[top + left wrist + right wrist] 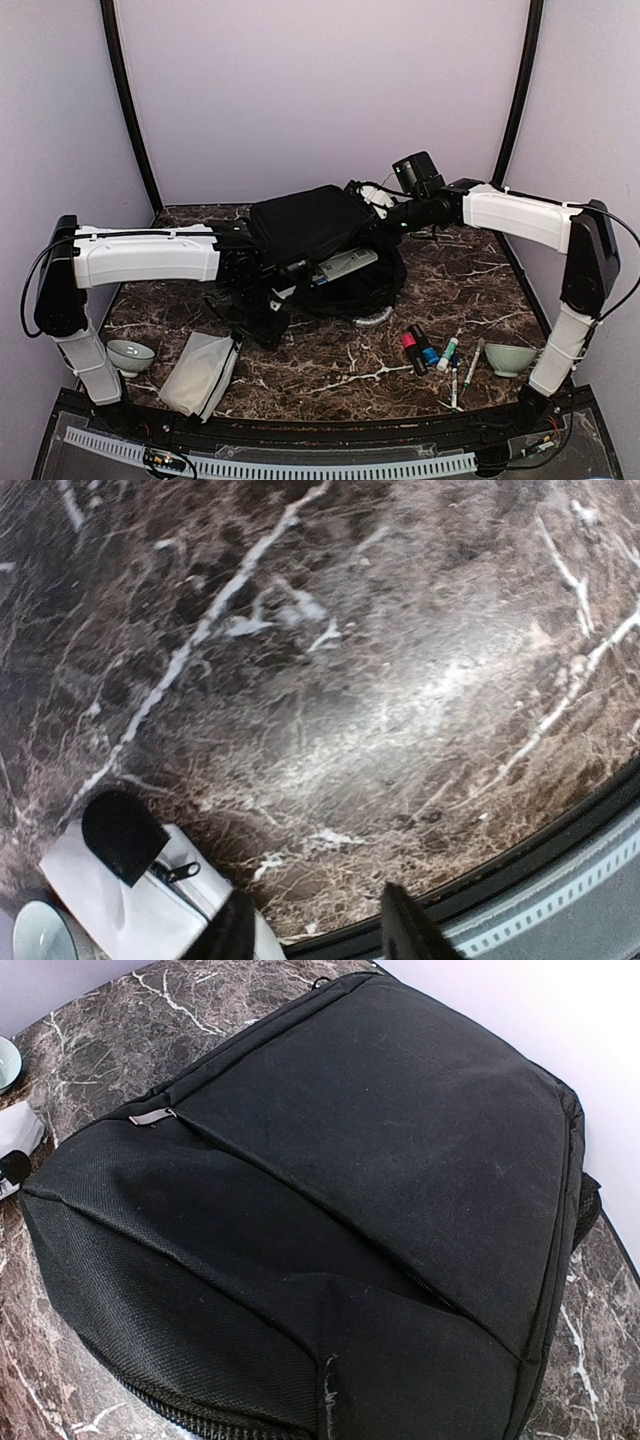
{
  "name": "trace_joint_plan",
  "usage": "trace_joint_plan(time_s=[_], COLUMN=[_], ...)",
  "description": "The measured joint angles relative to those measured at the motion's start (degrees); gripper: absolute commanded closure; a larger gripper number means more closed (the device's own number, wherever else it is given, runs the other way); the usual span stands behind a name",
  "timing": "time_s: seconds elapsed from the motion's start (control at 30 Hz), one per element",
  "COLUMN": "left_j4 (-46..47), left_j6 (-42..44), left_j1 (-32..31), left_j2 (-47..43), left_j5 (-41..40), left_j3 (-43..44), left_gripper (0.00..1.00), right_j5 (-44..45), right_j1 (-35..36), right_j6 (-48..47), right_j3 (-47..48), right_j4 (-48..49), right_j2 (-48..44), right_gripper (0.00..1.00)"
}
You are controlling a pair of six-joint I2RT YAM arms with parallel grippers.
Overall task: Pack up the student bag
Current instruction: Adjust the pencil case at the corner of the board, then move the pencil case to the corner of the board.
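On the table (330, 385), dark brown stone with white lines running through it, everything sits inside a little room. The room has pale purple walls (320, 90) and black poles (130, 100) in the back corners. A pale strip with slots (270, 465) runs along the near edge.

There is one student bag (305, 225). It is big and black. It sits in the middle of the table, toward the back, between the two arms. One flat grey thing (345, 265) lies inside its open mouth (I cannot tell what it is).

There are two pale green bowls. The left bowl (130, 355) is at the near left and the right bowl (510, 358) is at the near right. One white-grey pouch (200, 372) lies just beside the left bowl.

Near the right bowl I count five pens: one red marker (411, 352), one blue marker (427, 348) and three thin pens (473, 362).

The left gripper (315, 895) points down at bare table near the pouch. Its two fingers are spread apart with nothing between them.

The right gripper (383, 217) is at the bag's back right side. Its fingers are pressed together. I cannot tell if any cloth is caught in them.
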Motion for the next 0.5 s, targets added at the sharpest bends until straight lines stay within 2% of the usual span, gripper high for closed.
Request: trace_joint_plan(time_s=[0.27, 0.5], left_j4=[-5.2, -7.4], left_j6=[-7.7, -12.2], left_j1=[-0.5, -1.0], left_j2=[-6.6, -5.1], left_j5=[-5.3, -9.4], left_j3=[-11.8, -18.4], left_gripper=[0.36, 0.35], right_j5=[-0.2, -1.2], right_j1=[0.0, 0.0], right_j6=[0.8, 1.4], right_j3=[0.0, 0.0], right_j4=[0.0, -0.1], right_j2=[0.1, 0.7], right_gripper=[1.0, 1.0])
